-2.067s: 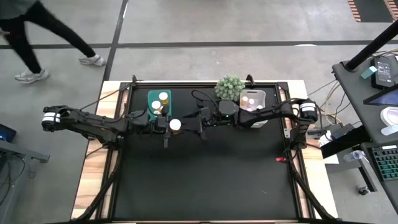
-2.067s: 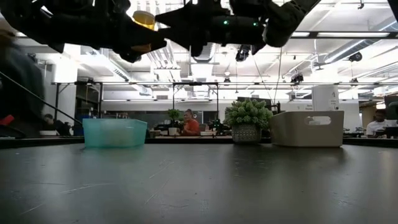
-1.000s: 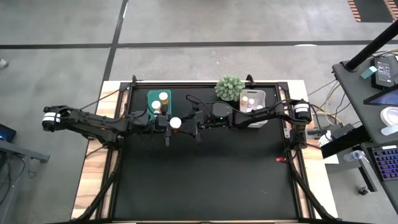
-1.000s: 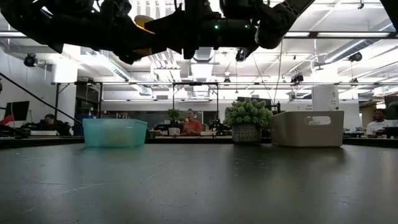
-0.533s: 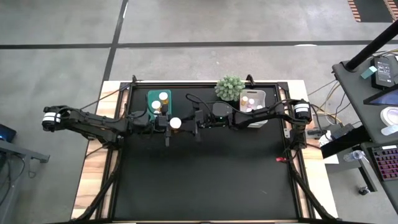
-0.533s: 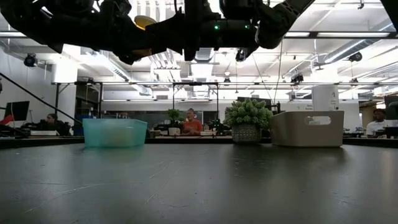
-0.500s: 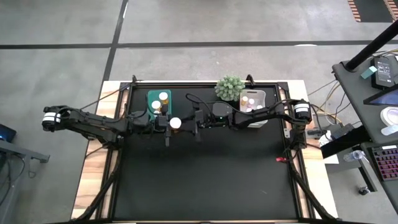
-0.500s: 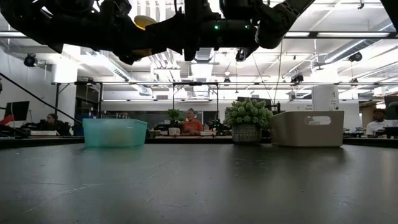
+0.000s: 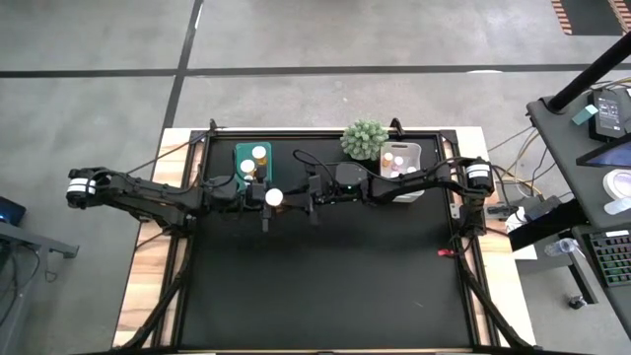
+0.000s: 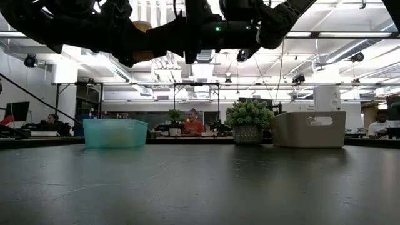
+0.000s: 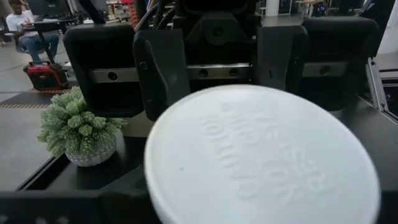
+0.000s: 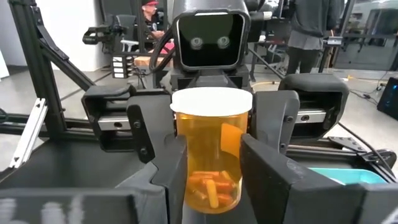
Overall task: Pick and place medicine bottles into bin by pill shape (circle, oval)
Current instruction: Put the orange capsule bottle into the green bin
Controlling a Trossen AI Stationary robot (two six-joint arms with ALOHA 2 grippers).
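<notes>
Flanking one amber medicine bottle (image 12: 211,162) midair, both grippers' jaws; actual grip unclear.

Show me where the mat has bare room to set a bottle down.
The whole near part of the mat, below both arms, is bare. Crowded: the far edge, with the teal bin, plant and white bin, and mid-air where both hands meet at the bottle.
</notes>
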